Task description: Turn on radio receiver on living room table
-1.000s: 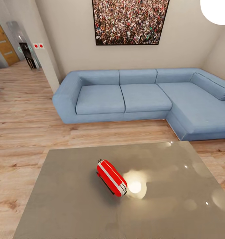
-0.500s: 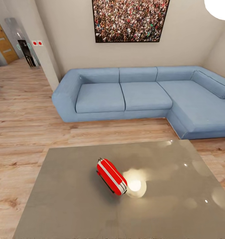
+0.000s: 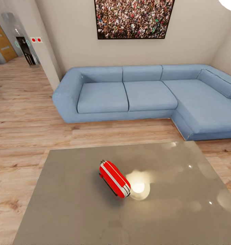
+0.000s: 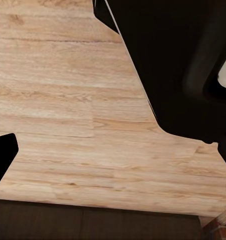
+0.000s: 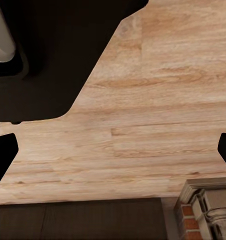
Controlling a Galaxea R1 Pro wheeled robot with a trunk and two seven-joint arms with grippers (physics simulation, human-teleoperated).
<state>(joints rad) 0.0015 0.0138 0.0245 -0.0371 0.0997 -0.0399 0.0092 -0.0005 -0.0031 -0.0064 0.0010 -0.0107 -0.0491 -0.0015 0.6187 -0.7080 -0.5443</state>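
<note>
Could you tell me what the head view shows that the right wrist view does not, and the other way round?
The head view shows the red radio receiver lying on the glossy grey table, with the blue sofa and the framed crowd photo on the wall behind it. The right wrist view shows dark parts of the robot's own body, black fingertips at the picture's edges set wide apart, and a brick-and-stone column base. Both views share the light wood plank floor.
</note>
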